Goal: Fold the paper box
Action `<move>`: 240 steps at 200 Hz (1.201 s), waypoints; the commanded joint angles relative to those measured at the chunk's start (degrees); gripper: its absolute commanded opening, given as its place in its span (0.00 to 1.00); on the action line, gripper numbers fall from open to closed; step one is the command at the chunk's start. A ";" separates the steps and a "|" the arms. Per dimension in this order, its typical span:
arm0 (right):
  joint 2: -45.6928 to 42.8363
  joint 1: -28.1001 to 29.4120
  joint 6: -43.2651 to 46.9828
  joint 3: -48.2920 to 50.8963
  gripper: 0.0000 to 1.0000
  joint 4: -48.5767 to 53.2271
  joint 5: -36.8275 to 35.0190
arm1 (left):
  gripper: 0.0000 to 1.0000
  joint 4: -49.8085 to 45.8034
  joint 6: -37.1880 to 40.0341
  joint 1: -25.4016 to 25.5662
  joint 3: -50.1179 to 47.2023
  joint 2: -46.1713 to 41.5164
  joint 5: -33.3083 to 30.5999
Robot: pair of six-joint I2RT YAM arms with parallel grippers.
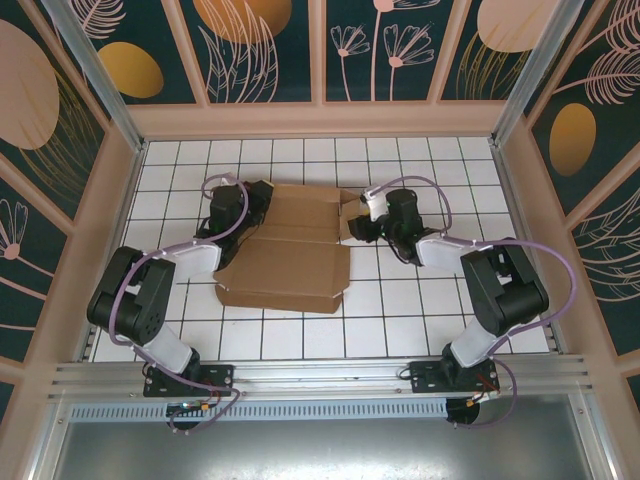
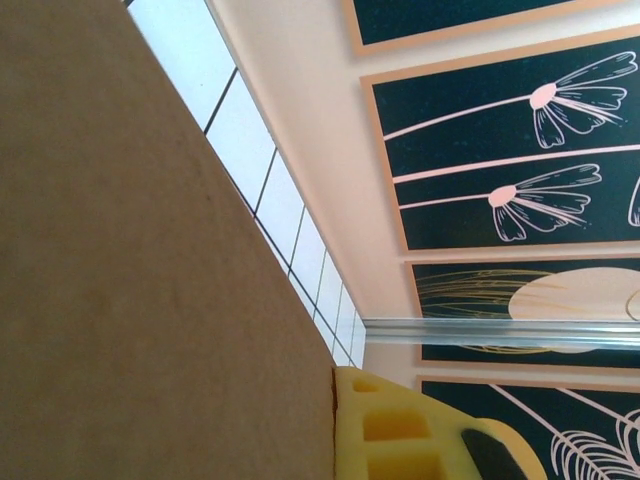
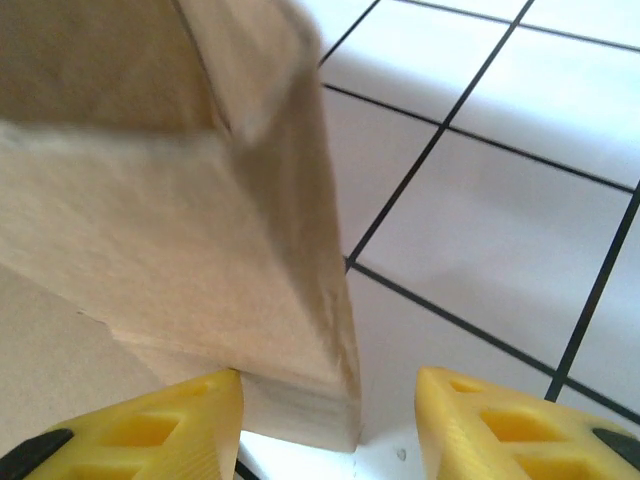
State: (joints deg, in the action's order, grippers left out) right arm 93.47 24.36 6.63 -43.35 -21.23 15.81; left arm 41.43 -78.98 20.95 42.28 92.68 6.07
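Right gripper (image 3: 330, 430) half open, jaws straddling a flap edge of the paper box (image 3: 200, 250). Left gripper (image 1: 245, 205): nearly closed. Risk: a mistimed pinch likely skews the crease or drags the sheet.

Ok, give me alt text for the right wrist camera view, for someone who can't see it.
The right end effector, its yellow fingers apart, frames a corner of the brown paper box close up. Behind lies the white tiled table with black grid lines.

Right wrist view: box (image 3: 180, 200) blurred, cut off at top and left edges. Left wrist view: box hides the left jaws but one finger (image 2: 395, 397), itself cropped.
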 commanded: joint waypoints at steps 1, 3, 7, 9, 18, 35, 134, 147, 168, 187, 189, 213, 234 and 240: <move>-1.17 0.99 1.77 1.44 0.49 -4.49 -1.02 | 0.00 -0.81 0.76 0.32 -1.23 -0.58 2.04; -1.14 1.03 1.93 1.52 0.49 -4.58 -0.93 | 0.00 -0.86 0.76 0.32 -1.24 -0.58 2.07; -1.19 1.17 2.12 1.63 0.49 -4.75 -0.80 | 0.00 -0.90 0.74 0.40 -1.24 -0.58 2.02; -1.23 1.20 2.21 1.65 0.49 -4.86 -0.74 | 0.00 -0.89 0.75 0.41 -1.30 -0.53 2.02; -1.36 1.52 2.56 1.82 0.49 -5.40 -0.33 | 0.00 -1.20 0.85 0.42 -1.33 -0.59 1.98; -1.70 1.83 3.24 2.10 0.48 -6.00 0.78 | 0.00 -2.08 1.27 0.39 -1.15 -0.71 1.55; -1.44 4.98 5.31 1.66 0.38 -5.88 -0.25 | 0.00 -4.21 1.90 0.41 0.43 -0.92 1.17; -2.04 5.30 5.41 2.43 0.38 -6.84 -0.17 | 0.00 -4.47 2.16 0.41 0.43 -1.10 1.06; -2.60 5.44 5.50 3.01 0.37 -7.51 -1.19 | 0.00 -4.77 2.30 0.41 0.45 -1.19 1.06; -2.14 5.67 5.32 2.55 0.37 -7.90 -2.89 | 0.00 -4.70 2.26 0.45 0.44 -1.10 1.14; -2.04 5.69 5.30 2.46 0.37 -7.87 -3.02 | 0.00 -4.67 2.25 0.42 0.43 -1.10 1.19; -0.25 6.62 5.66 0.58 0.36 -7.77 -6.38 | 0.00 -4.52 1.99 0.41 0.31 -0.93 1.33; 1.57 8.62 5.76 -1.14 0.36 -7.09 -9.60 | 0.00 -4.43 1.77 0.41 0.09 -1.14 1.42; 1.99 9.14 5.84 -1.32 0.36 -7.15 -10.29 | 0.00 -4.43 1.73 0.43 0.08 -1.19 1.39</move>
State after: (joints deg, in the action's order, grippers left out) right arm 93.45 31.20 11.57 -41.93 -26.65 10.59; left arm 40.27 -78.72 20.99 42.33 92.05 6.48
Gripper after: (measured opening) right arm 0.357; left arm 0.064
